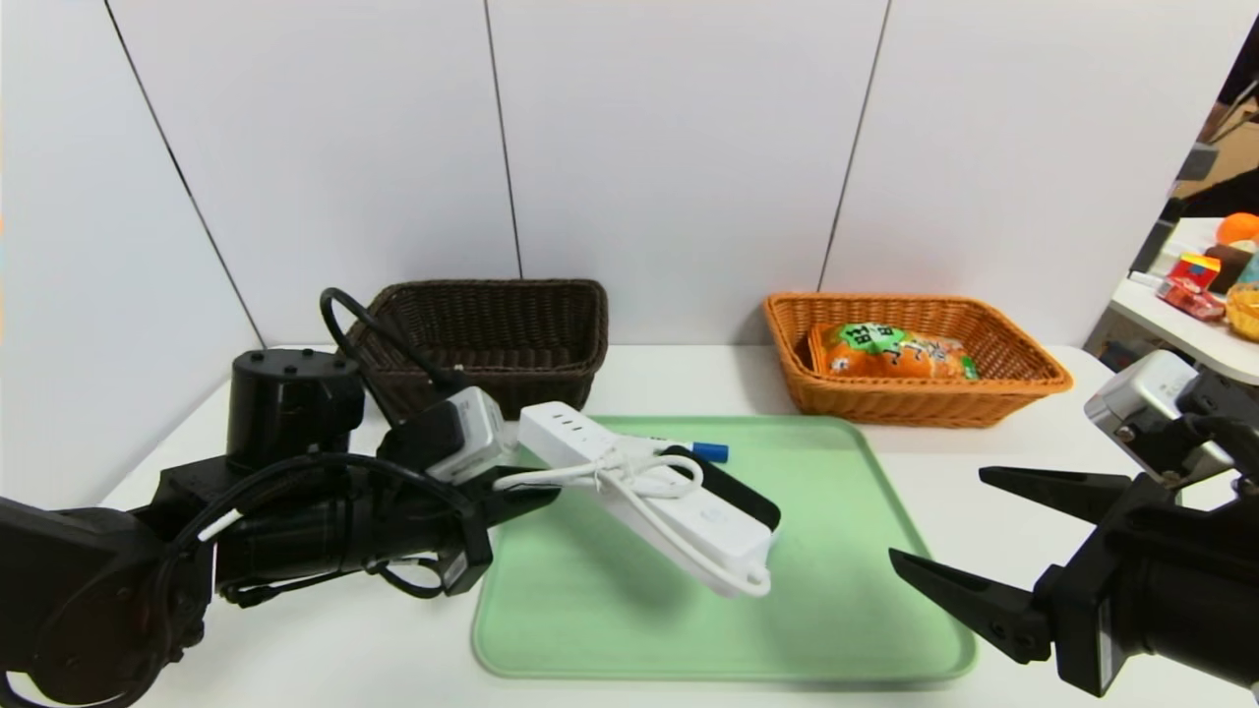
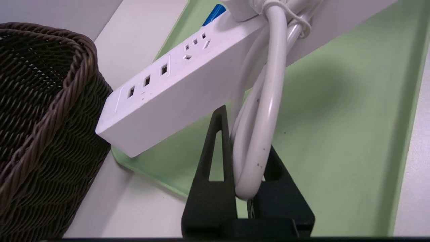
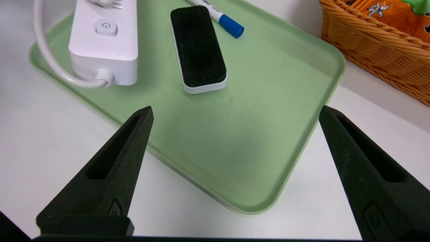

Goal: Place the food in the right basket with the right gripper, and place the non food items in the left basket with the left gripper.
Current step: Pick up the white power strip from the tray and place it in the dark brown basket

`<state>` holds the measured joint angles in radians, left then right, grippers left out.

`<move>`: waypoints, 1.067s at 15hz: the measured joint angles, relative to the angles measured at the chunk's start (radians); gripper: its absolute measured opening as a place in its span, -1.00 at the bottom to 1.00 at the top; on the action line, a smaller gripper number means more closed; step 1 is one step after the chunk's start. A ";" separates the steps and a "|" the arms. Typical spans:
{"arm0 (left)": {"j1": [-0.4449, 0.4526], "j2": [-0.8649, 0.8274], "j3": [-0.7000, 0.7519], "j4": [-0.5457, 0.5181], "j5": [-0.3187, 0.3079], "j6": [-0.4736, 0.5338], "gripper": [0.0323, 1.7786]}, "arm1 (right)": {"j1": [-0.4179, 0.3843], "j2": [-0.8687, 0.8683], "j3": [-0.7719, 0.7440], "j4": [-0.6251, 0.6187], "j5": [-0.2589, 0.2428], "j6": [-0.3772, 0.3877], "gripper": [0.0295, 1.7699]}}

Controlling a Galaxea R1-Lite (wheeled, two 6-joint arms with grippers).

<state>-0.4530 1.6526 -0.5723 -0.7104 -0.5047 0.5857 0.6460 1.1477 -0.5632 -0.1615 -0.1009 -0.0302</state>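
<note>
A: Nearest the head camera, low at the right of the frame, the right gripper (image 1: 944, 521) hangs beside the green tray (image 1: 836, 629), its two pointed fingers spread wide and holding nothing.

B: And the left gripper (image 1: 536, 492)?

A: Its arm reaches in level from the lower left, jaws pressed together on the coiled cord (image 2: 258, 144) of the power strip (image 1: 639, 492) (the wrist view shows the loop pinched between the fingers).

B: Which way does the strip lie?

A: Its long axis runs from upper left to lower right, lifted over the tray, socket end toward the left basket (image 1: 492, 334).

B: The rest?

A: The eraser (image 3: 198, 47) and blue-capped marker (image 3: 225, 20) lie on the tray; the snack bag (image 1: 900, 354) lies lengthwise in the right basket (image 1: 984, 393).
</note>
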 joint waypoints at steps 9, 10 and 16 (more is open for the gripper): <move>-0.014 -0.116 0.021 0.001 0.133 0.000 -0.86 | 0.007 -0.002 -0.001 0.000 -0.002 -0.001 0.92; -0.014 -0.124 0.019 0.000 0.147 0.000 -0.86 | 0.007 -0.002 -0.001 0.000 -0.001 -0.001 0.92; -0.015 -0.166 0.007 -0.003 0.253 -0.017 -0.86 | 0.013 -0.004 -0.001 0.000 -0.003 -0.002 0.92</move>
<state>-0.4679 1.4864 -0.5657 -0.7134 -0.2519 0.5689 0.6589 1.1440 -0.5647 -0.1619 -0.1034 -0.0321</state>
